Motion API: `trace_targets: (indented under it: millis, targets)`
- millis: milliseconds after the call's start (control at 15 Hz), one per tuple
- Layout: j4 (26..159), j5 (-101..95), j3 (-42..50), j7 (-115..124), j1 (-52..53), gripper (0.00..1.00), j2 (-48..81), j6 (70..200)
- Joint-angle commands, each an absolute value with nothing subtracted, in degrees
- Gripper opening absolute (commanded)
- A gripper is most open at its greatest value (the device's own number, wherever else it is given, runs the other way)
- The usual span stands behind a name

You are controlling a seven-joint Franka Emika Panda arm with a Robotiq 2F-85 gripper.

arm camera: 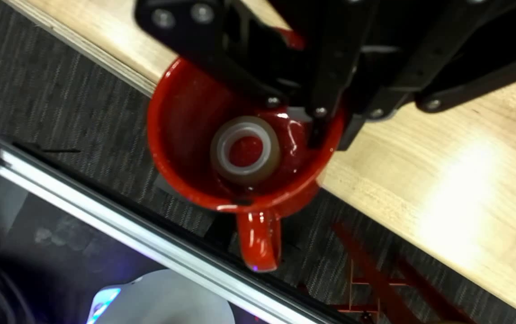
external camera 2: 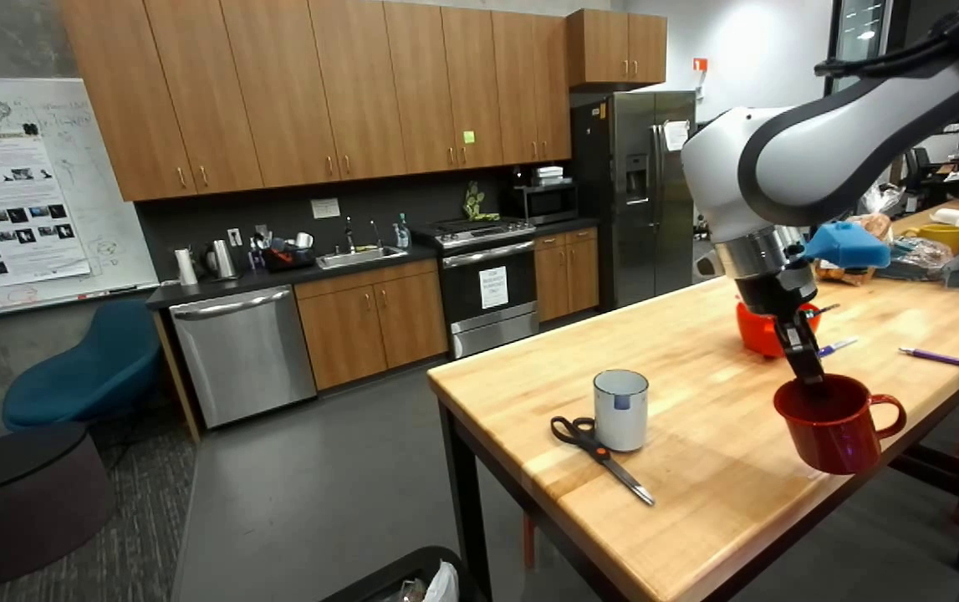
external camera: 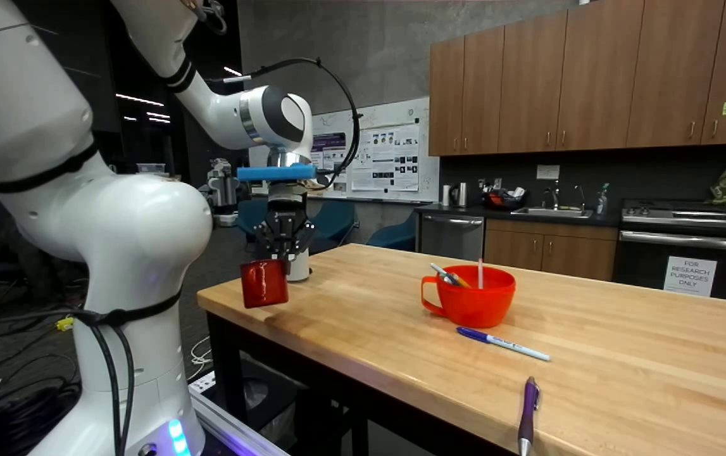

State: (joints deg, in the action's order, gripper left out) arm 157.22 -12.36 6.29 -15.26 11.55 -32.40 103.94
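red mug [external camera 2: 837, 436] hangs below gripper [arm camera: 331, 135], wall clamped between jaws.

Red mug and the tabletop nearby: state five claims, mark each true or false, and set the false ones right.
1. The end effector grips the red mug by its handle. False: it clamps the rim, and the handle is free.
2. A pale ring, probably a tape roll, sits inside the mug. True.
3. The scissors lie beside the white cup. True.
4. The orange-red cup is empty. False: pens stick out of it.
5. The blue-capped marker lies on the wooden tabletop. True.
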Motion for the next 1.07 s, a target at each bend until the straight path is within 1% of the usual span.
trace_targets:
  millis: [0, 533, 733, 1000]
  targets:
    - [154.88, -8.81, 5.82, -21.82, 10.12, 0.02, -32.38, 101.45]
    - [153.54, 0.61, 6.65, -30.56, 10.84, 0.02, -34.07, 104.04]
    - [154.68, 2.88, 6.36, -32.14, 11.05, 0.02, -35.23, 109.24]
    - [158.26, 4.7, 5.5, -34.81, 12.45, 0.02, -38.06, 119.91]
